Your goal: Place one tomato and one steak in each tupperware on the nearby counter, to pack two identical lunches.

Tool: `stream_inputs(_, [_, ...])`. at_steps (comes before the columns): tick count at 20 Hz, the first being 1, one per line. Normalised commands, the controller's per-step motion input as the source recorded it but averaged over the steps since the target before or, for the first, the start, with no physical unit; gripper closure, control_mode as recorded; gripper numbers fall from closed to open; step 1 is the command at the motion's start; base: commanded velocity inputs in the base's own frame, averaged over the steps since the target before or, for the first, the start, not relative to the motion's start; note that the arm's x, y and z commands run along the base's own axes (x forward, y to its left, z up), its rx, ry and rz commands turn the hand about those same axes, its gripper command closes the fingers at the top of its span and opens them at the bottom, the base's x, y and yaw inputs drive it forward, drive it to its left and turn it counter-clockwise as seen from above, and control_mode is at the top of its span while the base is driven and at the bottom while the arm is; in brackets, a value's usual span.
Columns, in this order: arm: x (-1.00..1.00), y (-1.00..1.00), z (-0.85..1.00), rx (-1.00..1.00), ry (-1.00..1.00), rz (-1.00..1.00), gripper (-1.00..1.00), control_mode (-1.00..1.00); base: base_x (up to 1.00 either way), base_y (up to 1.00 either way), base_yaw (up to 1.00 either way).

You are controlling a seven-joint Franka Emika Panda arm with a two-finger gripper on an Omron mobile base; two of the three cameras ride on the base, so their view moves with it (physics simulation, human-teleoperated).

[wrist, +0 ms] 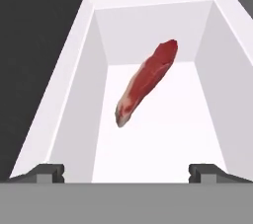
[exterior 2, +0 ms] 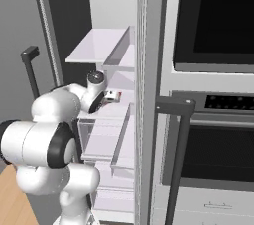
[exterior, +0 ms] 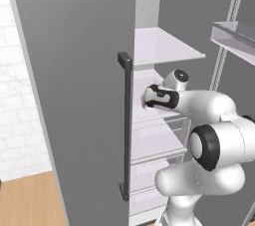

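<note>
One steak [wrist: 146, 82], long and red with a pale fatty end, lies on a see-through middle shelf of the fridge, slanting from the shelf's far side toward its near left side and touching neither side wall. Seen from the hand, the tool [wrist: 127, 171] hangs above the near end of this shelf with its two dark fingertips [wrist: 47, 171] spread wide apart, well short of the meat and pinching nothing. From the left base view the white arm [exterior: 209, 135] reaches past the grey fridge door [exterior: 79, 95] with its dark bar handle [exterior: 125, 125] and into the open fridge, its wrist [exterior: 162, 96] level with a middle shelf; a bare white shelf [exterior: 162, 46] sits above it. From the right base view the same wrist [exterior 2: 96, 90] points into the fridge interior, with clear drawers [exterior 2: 106, 140] stacked below it. Just right of the fridge stands a wall oven [exterior 2: 213, 85] with dark glass and a bar handle [exterior 2: 181, 159]. A strip of wooden floor [exterior: 27, 202] shows at the lower left of the left base view.
</note>
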Motion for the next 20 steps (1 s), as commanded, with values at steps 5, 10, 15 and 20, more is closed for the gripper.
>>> stream_inputs(5, [0.56, 0.0, -0.39, 0.0, 0.0, 0.0, -1.0, -1.0, 0.0, 0.0, 0.0])
stream_inputs(10, [0.56, -0.06, -0.32, 0.0, 0.0, 0.0, -1.0, -1.0, 0.0, 0.0, 0.0])
stream_inputs(15, [0.56, -0.11, -0.25, 0.0, 0.0, 0.0, -1.0, -1.0, 0.0, 0.0, 0.0])
stream_inputs(20, [0.64, -0.01, -0.24, 0.0, 0.0, 0.0, -1.0, -1.0, 0.0, 0.0, 0.0])
